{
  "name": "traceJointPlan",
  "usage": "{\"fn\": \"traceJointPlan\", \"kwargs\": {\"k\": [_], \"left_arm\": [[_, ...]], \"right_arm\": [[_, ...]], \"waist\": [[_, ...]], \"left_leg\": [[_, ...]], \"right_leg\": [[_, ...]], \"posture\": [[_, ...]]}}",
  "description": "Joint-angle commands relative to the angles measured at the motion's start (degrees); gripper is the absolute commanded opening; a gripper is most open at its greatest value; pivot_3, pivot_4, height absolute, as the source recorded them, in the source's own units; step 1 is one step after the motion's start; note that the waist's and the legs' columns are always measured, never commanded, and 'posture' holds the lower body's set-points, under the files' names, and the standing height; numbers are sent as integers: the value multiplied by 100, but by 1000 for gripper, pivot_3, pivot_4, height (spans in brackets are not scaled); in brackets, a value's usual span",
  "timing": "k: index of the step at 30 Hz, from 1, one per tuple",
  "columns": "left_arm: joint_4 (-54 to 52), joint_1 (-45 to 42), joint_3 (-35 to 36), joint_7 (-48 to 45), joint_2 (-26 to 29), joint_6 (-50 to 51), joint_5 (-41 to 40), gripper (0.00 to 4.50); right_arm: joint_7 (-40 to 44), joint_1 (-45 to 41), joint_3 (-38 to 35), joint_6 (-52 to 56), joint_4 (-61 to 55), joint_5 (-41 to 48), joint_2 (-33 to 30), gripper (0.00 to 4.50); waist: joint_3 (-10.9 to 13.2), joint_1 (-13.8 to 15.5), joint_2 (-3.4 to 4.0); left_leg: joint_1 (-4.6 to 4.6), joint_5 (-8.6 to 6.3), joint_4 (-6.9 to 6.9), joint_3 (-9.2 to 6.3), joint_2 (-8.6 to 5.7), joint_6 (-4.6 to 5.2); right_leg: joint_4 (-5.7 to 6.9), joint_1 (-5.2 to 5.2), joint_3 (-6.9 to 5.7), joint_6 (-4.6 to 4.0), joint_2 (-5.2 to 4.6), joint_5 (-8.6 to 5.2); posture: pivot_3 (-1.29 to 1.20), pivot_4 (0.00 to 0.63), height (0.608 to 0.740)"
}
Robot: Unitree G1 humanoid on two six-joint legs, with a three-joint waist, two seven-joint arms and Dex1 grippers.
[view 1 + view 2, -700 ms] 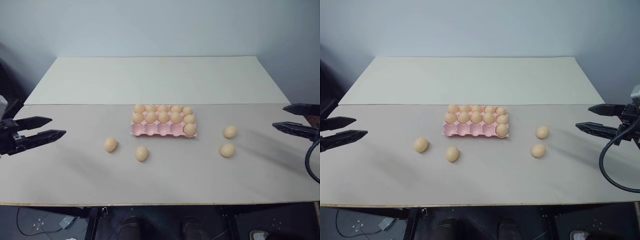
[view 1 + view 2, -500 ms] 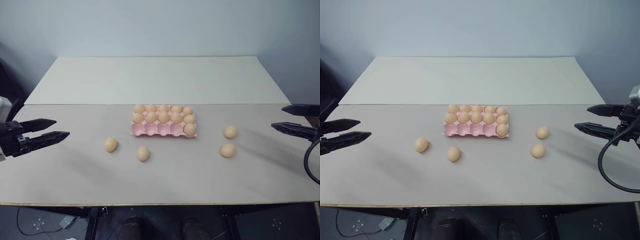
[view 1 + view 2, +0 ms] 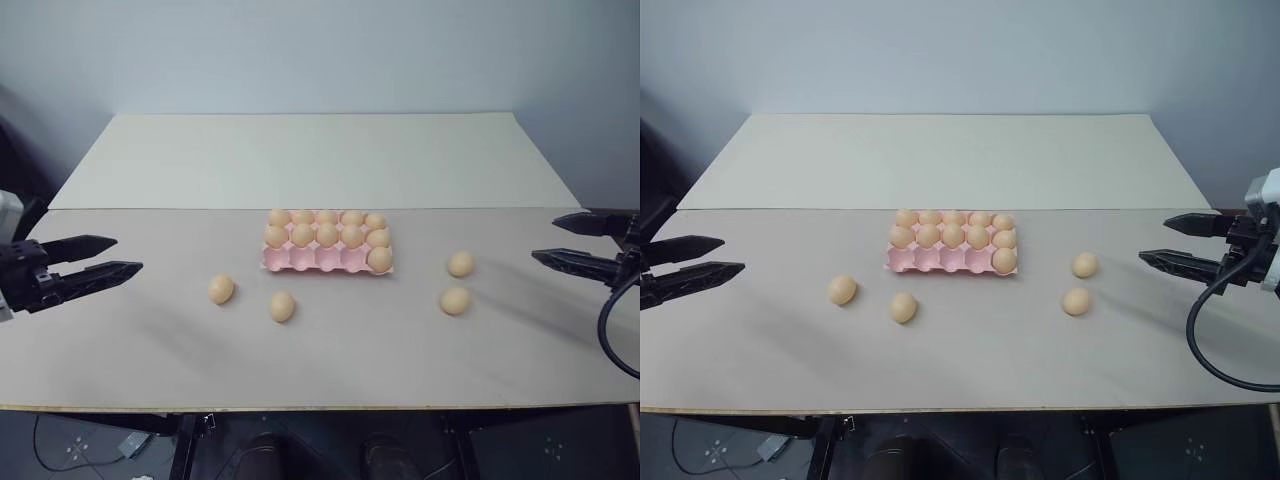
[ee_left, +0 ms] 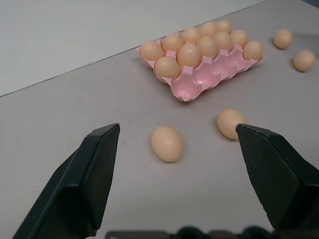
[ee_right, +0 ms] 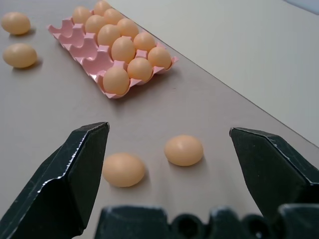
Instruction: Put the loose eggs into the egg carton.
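The pink egg carton (image 3: 300, 259) lies mid-table. Its two back rows are full, and the front row holds one egg at its right end beside empty cups. Two loose eggs lie near its front left corner, one (image 3: 221, 289) further out and one (image 3: 282, 306) nearer the front edge. Another pair sits to its right, one (image 3: 460, 264) behind the other (image 3: 455, 300). My left gripper (image 3: 125, 254) hovers open at the table's left edge, pointing at the left pair (image 4: 167, 143). At the right edge my right gripper (image 3: 545, 239) is open, facing the right pair (image 5: 184, 150).
The beige table (image 3: 330, 370) has a lighter back half (image 3: 310, 160) against a pale wall. Its front edge runs along the bottom of the head views. A black cable (image 3: 1200, 340) loops under my right wrist.
Both grippers have edged slightly inward toward the eggs and stay open. The eggs and carton have not moved.
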Motion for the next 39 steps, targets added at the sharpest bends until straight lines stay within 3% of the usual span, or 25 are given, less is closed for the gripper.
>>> {"fn": "traceJointPlan", "kwargs": {"k": [1, 6, 11, 15, 21, 27, 39], "left_arm": [[-378, -144, -127, 320, -206, -226, 17, 4054], [-1372, -255, -891, 1068, -1015, -381, -52, 4054], [-2380, -200, -2207, 1850, -1718, -790, 549, 4054], [-2590, -218, -3114, 2141, -2138, -998, 873, 4054], [-2455, -661, -4418, 2738, -2807, -1206, 1631, 4054], [-2481, -1027, -4891, 3017, -3311, -1079, 1753, 4054], [-2477, -1124, -4945, 2973, -3316, -1074, 1724, 4054]], "right_arm": [[-299, -155, 21, 182, -350, 127, 96, 4500], [-1379, -92, 316, 280, -907, -268, 564, 4500], [-2855, -200, 490, 908, -1692, -435, 1331, 4500], [-3890, -428, 830, 1660, -2169, -682, 1779, 4500], [-5645, -1064, 1176, 2535, -1994, -1421, 2640, 4500], [-6830, -1649, 776, 3356, -1819, -1701, 3495, 4500], [-8040, -2304, 202, 5012, -1871, -2117, 4602, 4500]], "waist": [[0, 3, 0], [-1, 15, 1], [-2, 45, -1], [-3, 34, 0], [-5, 50, -2], [-5, 71, -1], [-6, 7, 0]], "left_leg": [[0, 0, 0, 2, 0, 0], [-3, 0, 3, -1, 0, 0], [-7, 7, 6, -5, -1, -12], [-5, 8, 6, -5, -1, -14], [-7, 6, 8, -8, -5, -10], [-18, 13, 9, -13, -6, -21], [-21, 12, 7, -18, -6, -19]], "right_leg": [[1, 0, 2, 0, 0, 0], [2, 1, 2, 1, 0, 0], [2, 2, 4, 3, 0, 2], [4, 0, 9, 3, 0, 2], [1, 3, 8, 4, 0, 3], [3, -3, 6, 4, 0, 3], [5, -4, 1, 4, 0, 3]], "posture": [[0, 150, 740], [0, 150, 740], [0, 150, 740], [0, 150, 740], [0, 150, 740], [0, 150, 740], [0, 150, 740]]}}
